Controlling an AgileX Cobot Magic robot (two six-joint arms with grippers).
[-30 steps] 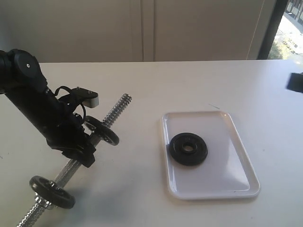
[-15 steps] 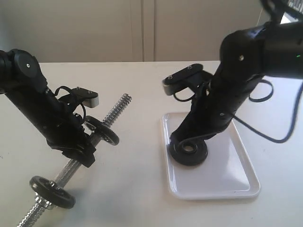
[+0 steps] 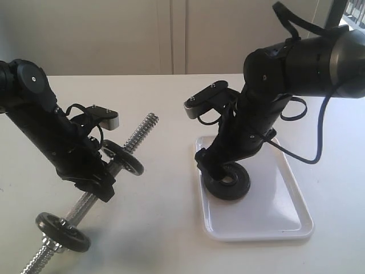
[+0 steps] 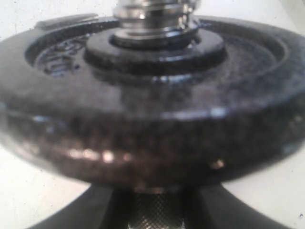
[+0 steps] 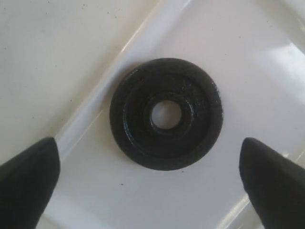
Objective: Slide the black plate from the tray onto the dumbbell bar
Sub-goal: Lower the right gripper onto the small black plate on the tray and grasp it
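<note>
Hovering just above the black plate (image 3: 229, 182), the right tool (image 3: 219, 170) is standing released. In the right wrist view its two dark fingertips (image 5: 28, 183) are spreading wide to either side of the disc without touching it. The black plate is lying flat inside the white tray (image 3: 285, 194), close to the long rim nearer the other arm, with its centre hole facing up. The tray is sitting on the pale tabletop (image 3: 165, 228).

Across the tabletop, the left tool (image 3: 98, 174) is holding the dumbbell bar (image 3: 141, 132) at a tilt. One threaded end is rising toward the tray side and the other is dropping toward the near edge of the tabletop. The arm is hiding most of the jaws, but they appear to be clenched on the bar's middle. Two more black discs are riding on the bar: an upper disc (image 3: 124, 158) just beside the left tool and a lower disc (image 3: 63, 231) near the low end. One of these discs is filling the left wrist view, blurred, with a chrome collar (image 4: 152, 16) sitting against its hub.
</note>
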